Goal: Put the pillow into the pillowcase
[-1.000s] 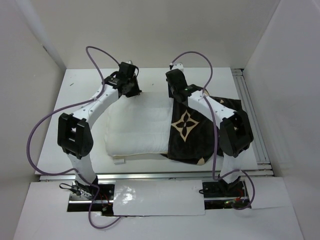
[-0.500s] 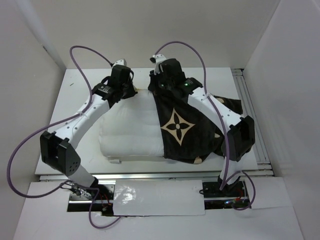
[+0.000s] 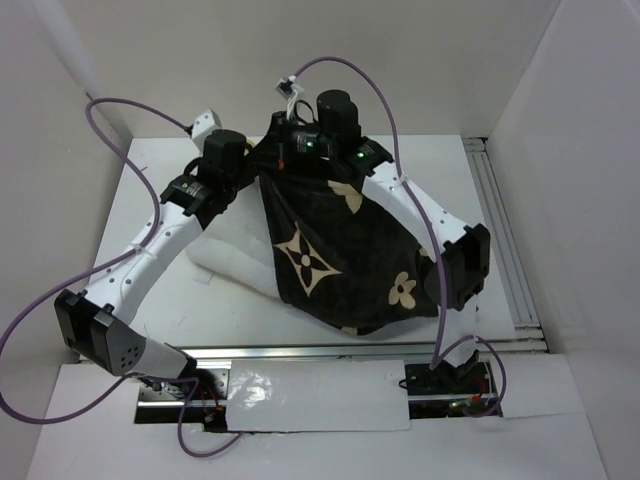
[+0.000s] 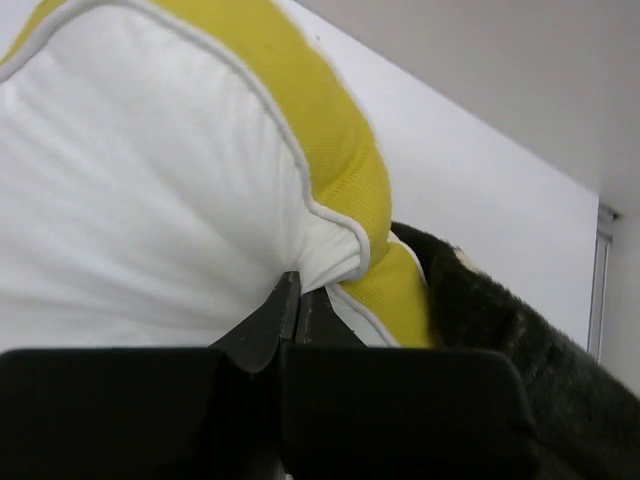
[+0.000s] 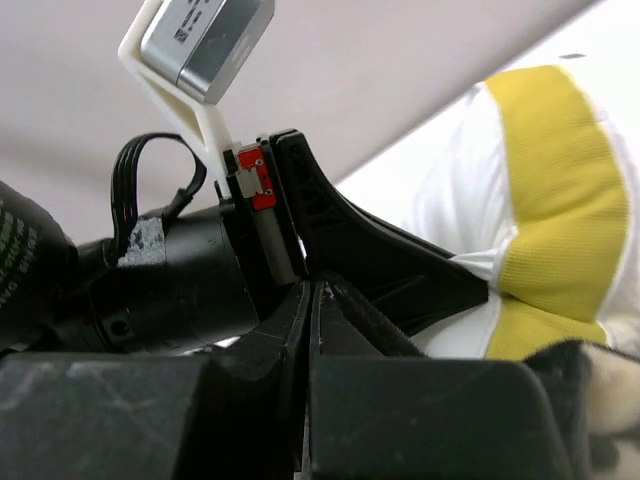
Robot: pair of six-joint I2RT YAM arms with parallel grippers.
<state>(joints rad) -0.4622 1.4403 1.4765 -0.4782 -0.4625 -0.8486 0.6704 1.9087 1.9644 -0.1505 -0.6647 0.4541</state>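
Left hand (image 4: 300, 290): fingers pressed together, pinching the white seam of the pillow (image 4: 150, 180) beside its yellow trim. Right hand (image 5: 311, 292): fingers pressed together just beside the left. The pillowcase (image 3: 330, 250) hangs from it; the nip itself is hidden. The pillowcase covers most of the pillow; only a white left portion shows, resting on the worktop (image 3: 230, 315). Case mouth not visible; depth of insertion cannot be told.
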